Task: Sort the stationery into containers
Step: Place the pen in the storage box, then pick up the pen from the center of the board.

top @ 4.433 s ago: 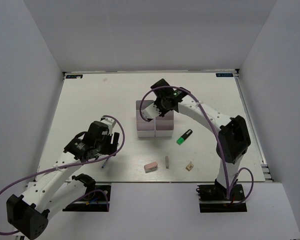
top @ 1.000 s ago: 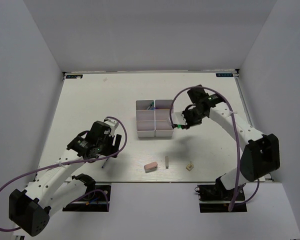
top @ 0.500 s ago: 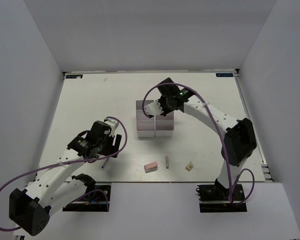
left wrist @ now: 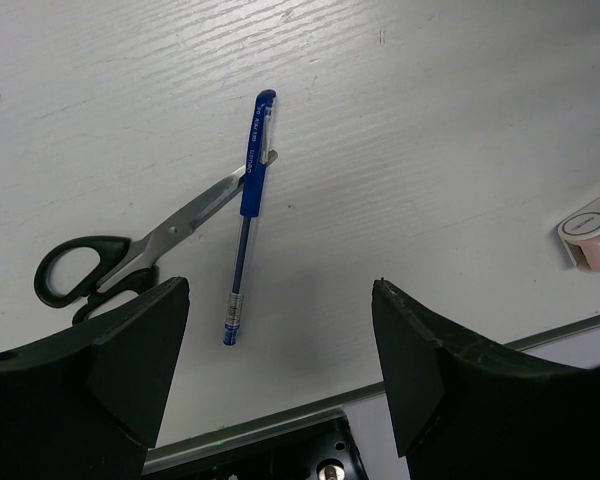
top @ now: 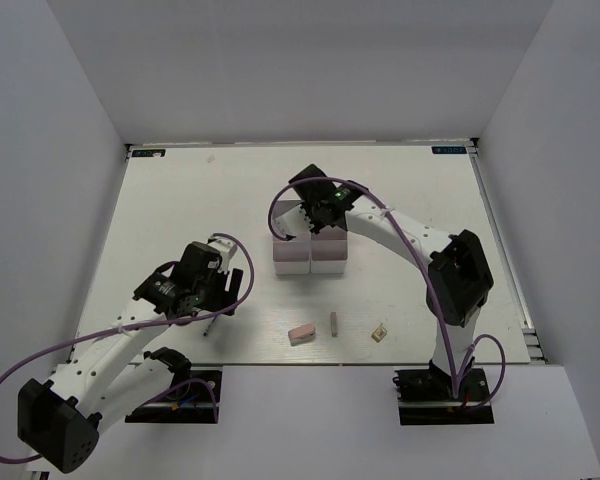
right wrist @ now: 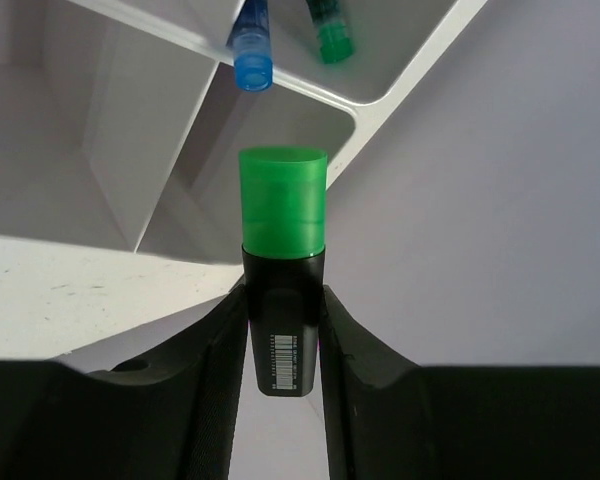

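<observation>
Looking from top view: white plastic divided tray (top: 325, 262) mid-table; right gripper (top: 295, 222) over its far-left part; left gripper (top: 210, 303) low over near-left table; pink tape dispenser (top: 301, 332), small grey stick (top: 334, 322) and tiny tan square piece (top: 379, 332) loose near front edge.
Left wrist view: left gripper (left wrist: 278, 292) spread wide, holding nothing; slim blue plastic pen (left wrist: 248, 215) on grainy white table (left wrist: 460, 120), long axis near-upright in frame, crossing the blade tips of black-handled metal scissors (left wrist: 130, 255).
Right wrist view: right gripper (right wrist: 283, 300) pinching green-capped black-bodied highlighter (right wrist: 283, 205) by its body; long axis in line with fingers, cap pointing out toward smooth tray compartments; blue pen end (right wrist: 252, 50) and green marker tip (right wrist: 330, 35) show inside one compartment.
</observation>
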### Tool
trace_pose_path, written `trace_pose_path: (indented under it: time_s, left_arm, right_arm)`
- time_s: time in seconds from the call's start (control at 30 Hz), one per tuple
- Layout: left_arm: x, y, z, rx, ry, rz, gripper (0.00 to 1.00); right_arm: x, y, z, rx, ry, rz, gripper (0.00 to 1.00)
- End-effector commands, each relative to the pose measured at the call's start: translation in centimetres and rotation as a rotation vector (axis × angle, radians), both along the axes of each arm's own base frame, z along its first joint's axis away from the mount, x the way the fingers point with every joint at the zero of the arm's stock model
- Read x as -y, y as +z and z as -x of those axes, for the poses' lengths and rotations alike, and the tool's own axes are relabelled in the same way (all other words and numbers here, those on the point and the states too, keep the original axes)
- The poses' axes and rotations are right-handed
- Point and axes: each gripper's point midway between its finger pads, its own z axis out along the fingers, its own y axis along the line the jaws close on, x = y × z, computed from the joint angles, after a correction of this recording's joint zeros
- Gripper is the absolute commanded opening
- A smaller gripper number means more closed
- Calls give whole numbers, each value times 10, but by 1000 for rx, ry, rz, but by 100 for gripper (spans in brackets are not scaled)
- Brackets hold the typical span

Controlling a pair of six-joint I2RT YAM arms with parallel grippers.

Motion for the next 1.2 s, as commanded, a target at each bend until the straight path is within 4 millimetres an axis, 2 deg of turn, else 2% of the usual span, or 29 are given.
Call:
trace_pose_path:
  time_s: [0.0,0.43,0.57,0.6,0.63,0.67,0.7,0.73,0.77,0.8,0.83,0.87,0.9,0.93,0.97,1.0,1.03,1.07,1.1,1.13,1.17]
  left_arm:
    - [1,5,0,22,-7,10,84]
    - [-1,3,-1,15,3,1,84]
    - [-1,0,0,5,-1,-1,82]
    - [-1,-2,0,-1,-1,-2,77]
    - [2,-2,1,-8,-13,6,72]
    - [3,-3,0,-10,-17,9,57]
    - [4,-4,1,-17,-23,9,46]
    - [6,-6,0,-29,-27,12,35]
    - [7,-7,0,-35,-28,13,26]
    - [10,-10,-2,-43,-35,13,20]
    - [12,-11,-4,-50,-35,13,16]
    - [14,-14,-6,-73,-37,6,16]
    - [15,-21,-7,-108,-37,-10,20]
    - [16,-20,-9,-119,-38,-15,42]
    - [17,-17,-15,-118,-29,-24,49]
    - [17,-26,-17,-175,-25,-62,51]
    - [17,-27,-20,-182,-22,-75,55]
    - [16,-34,-24,-207,-16,-109,55]
    - [17,-31,-30,-198,-15,-110,55]
    - [18,-31,-35,-190,-17,-111,56]
    - [20,-35,-39,-205,-21,-121,56]
  right_arm:
    - [-2,12,-3,27,-19,11,35]
    - [-5,2,-2,-9,-33,3,46]
    - [-2,12,2,-16,-59,-35,43]
    - [-6,26,1,-5,-83,-89,38]
    - [-3,29,7,-31,-92,-95,35]
    - [-6,49,8,-14,-126,-176,16]
    - [-5,51,12,-28,-145,-208,1]
    - [-2,56,15,-39,-231,-295,0]
    - [4,72,21,-29,-261,-363,0]
    - [1,68,28,-70,-280,-420,0]
    - [12,84,39,-85,-400,-573,0]
    - [18,74,45,-122,-448,-598,0]
    - [15,66,55,-199,-457,-640,0]
    - [29,50,71,-253,-517,-648,21]
    - [29,40,84,-328,-553,-675,43]
    - [28,33,93,-399,-579,-712,60]
    - [44,17,109,-442,-618,-705,68]
    - [39,15,111,-491,-646,-785,68]
    - [40,12,115,-509,-655,-809,66]
    - [44,-2,133,-553,-642,-831,62]
    - [49,-7,134,-560,-666,-856,62]
